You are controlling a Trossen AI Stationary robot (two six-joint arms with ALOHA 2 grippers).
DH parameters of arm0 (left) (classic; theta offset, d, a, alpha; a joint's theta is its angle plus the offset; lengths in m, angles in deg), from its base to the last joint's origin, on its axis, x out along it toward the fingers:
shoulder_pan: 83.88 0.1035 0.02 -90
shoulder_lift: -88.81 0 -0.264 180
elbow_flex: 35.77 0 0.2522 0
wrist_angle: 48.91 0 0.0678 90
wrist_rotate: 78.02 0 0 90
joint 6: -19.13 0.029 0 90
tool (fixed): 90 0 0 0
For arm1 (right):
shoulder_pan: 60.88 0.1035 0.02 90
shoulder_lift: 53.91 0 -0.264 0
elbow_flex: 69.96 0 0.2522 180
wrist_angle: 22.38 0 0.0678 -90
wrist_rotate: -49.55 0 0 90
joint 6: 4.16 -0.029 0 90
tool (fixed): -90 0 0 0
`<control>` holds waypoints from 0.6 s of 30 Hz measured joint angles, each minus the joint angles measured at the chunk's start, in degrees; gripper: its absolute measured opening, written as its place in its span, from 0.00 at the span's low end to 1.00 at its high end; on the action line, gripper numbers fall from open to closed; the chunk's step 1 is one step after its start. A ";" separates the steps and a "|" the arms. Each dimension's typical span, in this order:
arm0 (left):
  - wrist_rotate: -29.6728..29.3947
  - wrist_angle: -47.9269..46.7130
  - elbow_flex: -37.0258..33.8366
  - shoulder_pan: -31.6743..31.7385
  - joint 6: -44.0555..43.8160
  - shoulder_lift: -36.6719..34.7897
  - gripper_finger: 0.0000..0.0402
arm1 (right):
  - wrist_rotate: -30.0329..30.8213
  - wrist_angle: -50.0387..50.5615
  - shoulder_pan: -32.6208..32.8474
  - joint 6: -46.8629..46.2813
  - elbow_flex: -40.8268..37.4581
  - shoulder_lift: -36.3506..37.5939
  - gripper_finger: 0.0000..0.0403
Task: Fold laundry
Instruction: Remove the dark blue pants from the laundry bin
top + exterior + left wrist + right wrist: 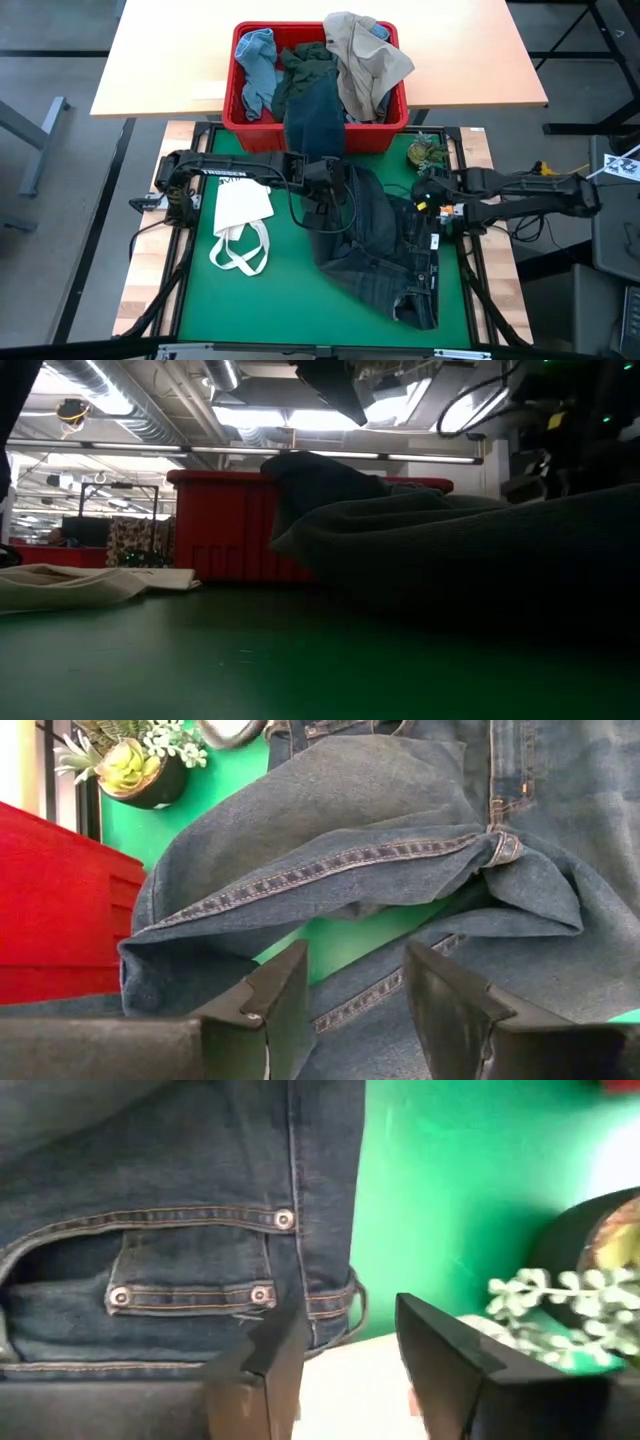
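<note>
High view: you see jeans (pixel 375 245) crumpled at frame centre on green counter (pixel 280 300), one leg running up into red bin (pixel 250 125).

Low view: jeans fill right, dim, arms cut off.

Wrist views: left gripper (pixel 350 985) and right gripper (pixel 345 1345) fingers apart, empty, over denim.

The dark navy jeans (pixel 375 250) lie crumpled on the green mat, one leg reaching up over the red bin's rim, where the light blue piece (pixel 257 66), dark green-grey piece (pixel 303 68) and beige piece (pixel 365 60) are heaped.
</note>
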 joint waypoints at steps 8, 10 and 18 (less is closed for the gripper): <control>0.00 -0.28 0.00 -0.05 0.16 0.02 0.40 | -3.08 -2.42 -7.74 6.35 0.00 -8.99 0.39; 0.00 -1.04 0.00 -0.07 0.16 0.02 0.40 | -4.03 -2.44 -8.86 7.90 0.00 -11.08 0.39; -0.02 -3.54 0.02 -0.07 -0.12 -1.59 0.40 | -6.48 -4.51 -12.15 11.85 0.00 -16.99 0.39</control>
